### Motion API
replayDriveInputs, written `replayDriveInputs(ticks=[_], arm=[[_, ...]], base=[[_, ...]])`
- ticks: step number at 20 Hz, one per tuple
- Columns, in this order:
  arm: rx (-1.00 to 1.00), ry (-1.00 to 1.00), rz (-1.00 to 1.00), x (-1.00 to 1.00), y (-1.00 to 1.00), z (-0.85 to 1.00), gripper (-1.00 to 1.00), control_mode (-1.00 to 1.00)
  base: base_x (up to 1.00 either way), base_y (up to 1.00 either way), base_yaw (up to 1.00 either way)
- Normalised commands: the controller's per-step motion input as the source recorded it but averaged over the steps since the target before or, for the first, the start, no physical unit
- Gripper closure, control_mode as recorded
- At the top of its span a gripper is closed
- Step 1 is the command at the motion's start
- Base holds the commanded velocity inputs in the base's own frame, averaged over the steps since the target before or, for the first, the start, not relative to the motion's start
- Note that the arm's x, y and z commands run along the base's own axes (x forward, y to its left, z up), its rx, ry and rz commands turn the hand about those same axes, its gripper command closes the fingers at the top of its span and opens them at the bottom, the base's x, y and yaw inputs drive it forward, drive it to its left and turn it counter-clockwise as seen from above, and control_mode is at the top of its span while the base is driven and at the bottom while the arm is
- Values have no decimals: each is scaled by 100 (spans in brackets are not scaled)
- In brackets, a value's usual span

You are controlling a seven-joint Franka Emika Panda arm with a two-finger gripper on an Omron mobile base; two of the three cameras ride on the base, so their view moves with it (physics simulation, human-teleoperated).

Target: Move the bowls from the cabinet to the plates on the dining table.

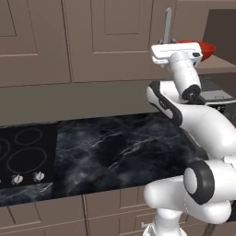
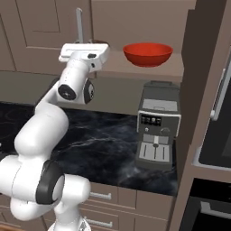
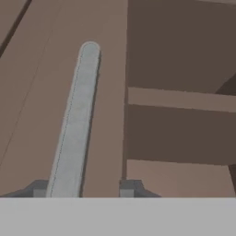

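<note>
Tool (image 3: 84, 190) straddled the silver handle (image 3: 76, 120) of the cabinet door (image 3: 41, 92), fingers either side, not visibly clamped. Red bowl (image 2: 148, 53) sat on the open shelf (image 2: 135, 68) just right of it. No bowl moved, no plates visible. Coffee machine (image 2: 155, 126) on the desk (image 1: 120, 152) below; shelf edge close.

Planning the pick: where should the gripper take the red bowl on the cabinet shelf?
Take the red bowl by its rim on the near, open side of the shelf, one finger inside. It sits upright, wide and shallow, too broad to span, and the rim is thin.
</note>
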Motion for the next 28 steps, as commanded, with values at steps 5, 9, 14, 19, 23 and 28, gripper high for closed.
replayDriveInputs(ticks=[5,9,14,19,23,28], arm=[[-17,8,-18,-36,-33,5,100,-100],[-2,13,-22,-42,-21,5,100,-100],[0,19,-30,-38,3,0,100,-100],[5,27,-35,-25,1,0,100,-100],[8,28,-36,-24,0,0,100,-100],[13,27,-34,-33,-1,2,-100,-100]], base=[[0,0,0],[0,0,0],[0,0,0],[0,0,0],[0,0,0],[0,0,0]])
